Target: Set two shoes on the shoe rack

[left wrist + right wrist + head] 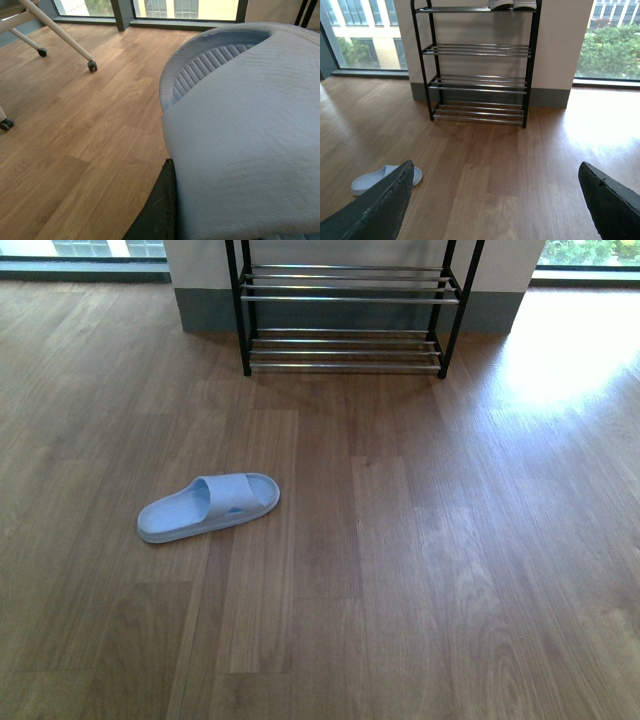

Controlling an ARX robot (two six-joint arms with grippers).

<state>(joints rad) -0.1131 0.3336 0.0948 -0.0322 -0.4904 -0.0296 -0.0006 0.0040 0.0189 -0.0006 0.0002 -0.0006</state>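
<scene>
well, the wooden floor fills most of what i see. against the far wall stands the shoe rack, a black frame with 4 shelves of thin silver bars; the right wrist view shows white soles of a pair of shoes on its top shelf and the 3 lower shelves bare. the loose slipper, pale blue, lies flat on the floor well short of the rack, off to my left. the held slipper, also pale blue, fills the left wrist view, raised above the floor. my left pincer is closed on it, with only 1 dark finger showing, pressed along its strap. my right pincer is spread wide and holds nothing.
</scene>
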